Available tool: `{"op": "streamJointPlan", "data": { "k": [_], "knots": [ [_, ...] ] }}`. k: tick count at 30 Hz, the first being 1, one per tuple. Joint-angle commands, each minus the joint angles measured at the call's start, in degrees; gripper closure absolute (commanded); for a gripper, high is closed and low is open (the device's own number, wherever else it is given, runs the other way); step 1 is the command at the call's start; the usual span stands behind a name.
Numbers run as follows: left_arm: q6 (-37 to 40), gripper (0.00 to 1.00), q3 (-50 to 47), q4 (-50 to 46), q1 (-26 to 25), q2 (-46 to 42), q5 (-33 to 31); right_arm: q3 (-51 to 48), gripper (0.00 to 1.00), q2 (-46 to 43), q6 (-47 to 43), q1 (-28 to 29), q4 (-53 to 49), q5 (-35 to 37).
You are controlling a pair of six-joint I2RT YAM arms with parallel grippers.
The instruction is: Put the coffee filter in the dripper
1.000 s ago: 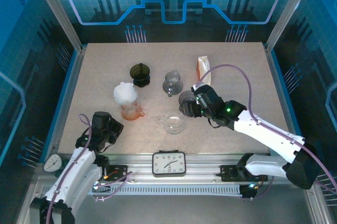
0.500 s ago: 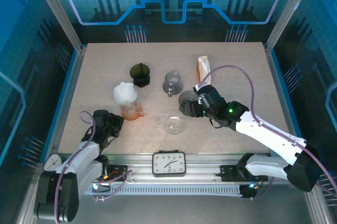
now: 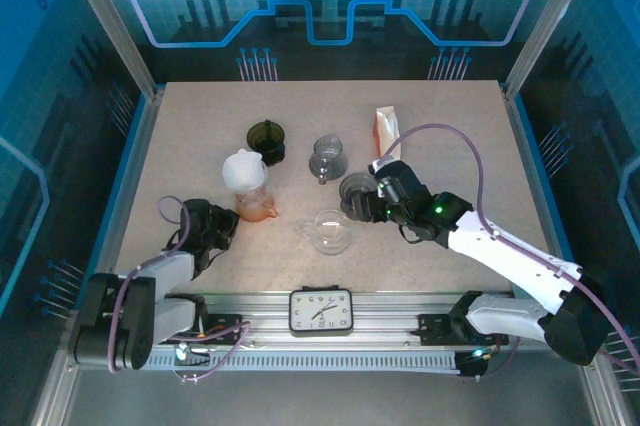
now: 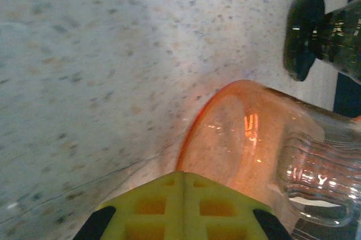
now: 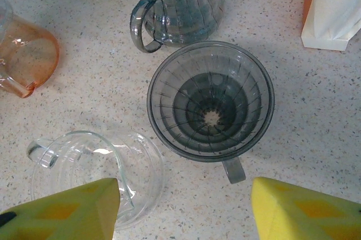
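The white coffee filter point(image 3: 243, 171) sits on top of an orange glass jug at the table's left middle. My left gripper point(image 3: 224, 230) lies low beside that jug's base, its yellow fingertips point(image 4: 184, 179) pressed together and holding nothing. The orange base point(image 4: 242, 138) is right in front of them. My right gripper point(image 3: 361, 200) hovers open over a grey dripper point(image 5: 210, 102), whose cone holds nothing. The right gripper's fingers point(image 5: 62, 209) stand wide either side of its handle, not touching it.
A clear glass dripper point(image 5: 96, 167) stands left of the grey one. A glass server point(image 5: 177, 6), a dark green dripper point(image 3: 266, 140) and an orange-white filter bag point(image 3: 386, 129) stand further back. A clock point(image 3: 321, 310) sits on the front rail.
The left arm has folded down toward the table and its gripper has edged closer to the orange jug, which looks nudged slightly right with the filter. The right arm has barely moved.
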Motion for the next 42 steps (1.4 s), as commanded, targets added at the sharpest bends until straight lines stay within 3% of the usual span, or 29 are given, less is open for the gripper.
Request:
{"op": "streamJointPlan", "data": {
  "k": [1,7,11,18,25,29,36,42],
  "knots": [
    [0.45,1.00,2.59,7.68,0.47,4.26,2.82,-0.90,0.36,0.80,1.08,-0.73,1.10,-0.38],
    [-1.33,1.00,4.52,14.52,-0.98,12.27,4.41,-0.64,0.36,2.41,1.54,-0.93,1.11,-0.53],
    [-2.23,1.00,4.36,13.49,-0.99,12.22,3.04,-0.33,0.36,3.36,2.01,-1.04,1.03,-0.66],
    [-0.18,1.00,4.95,-4.94,-0.36,-2.33,-2.72,0.79,0.36,5.13,2.67,-2.32,-0.28,0.00],
    [1.57,0.99,5.24,-23.71,1.41,-22.04,-6.36,3.06,0.35,12.22,2.38,-8.81,-0.21,-4.96],
    [1.81,0.83,6.39,-29.59,1.78,-30.13,-6.36,5.35,0.34,18.29,1.69,-11.17,2.00,-6.16],
    [4.26,0.55,12.40,-34.35,1.77,-34.98,-5.39,8.48,0.36,24.23,2.35,-15.78,6.07,-8.28],
    [9.75,0.21,19.16,-33.67,1.70,-35.31,-3.11,11.34,0.44,29.90,2.27,-17.45,6.12,-10.33]
  ]
}}
